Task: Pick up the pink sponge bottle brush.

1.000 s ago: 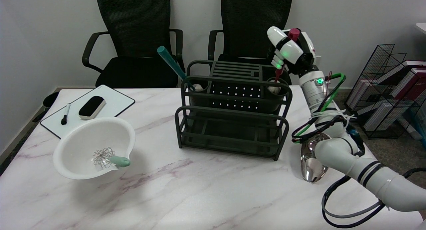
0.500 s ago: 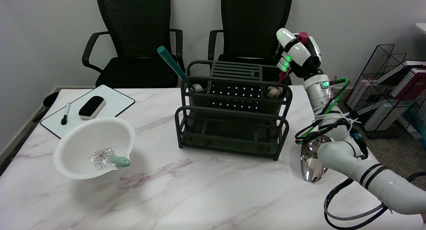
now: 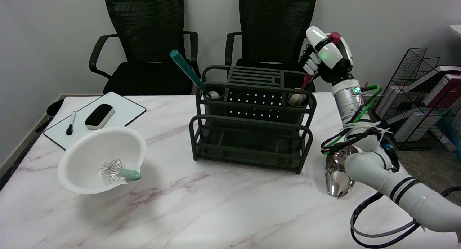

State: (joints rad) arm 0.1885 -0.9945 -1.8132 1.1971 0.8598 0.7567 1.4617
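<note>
My right hand point(image 3: 326, 58) is raised above the back right corner of the dark dish rack point(image 3: 252, 115) and grips the dark pink handle of the bottle brush point(image 3: 309, 79). The handle's top pokes out above the hand. Its sponge head point(image 3: 296, 97) is pale and still sits in the rack's right round cup. The handle leans up and to the right.
A teal-handled brush point(image 3: 185, 70) stands in the rack's left cup. A white bowl point(image 3: 102, 160) with a whisk point(image 3: 117, 171) sits at the left, a whiteboard point(image 3: 95, 117) with eraser and marker behind it. A shiny metal spoon point(image 3: 336, 175) lies by my right arm.
My right hand has moved to the right with the pink handle, tilting the brush to the right; the sponge head has risen a little in the cup.
</note>
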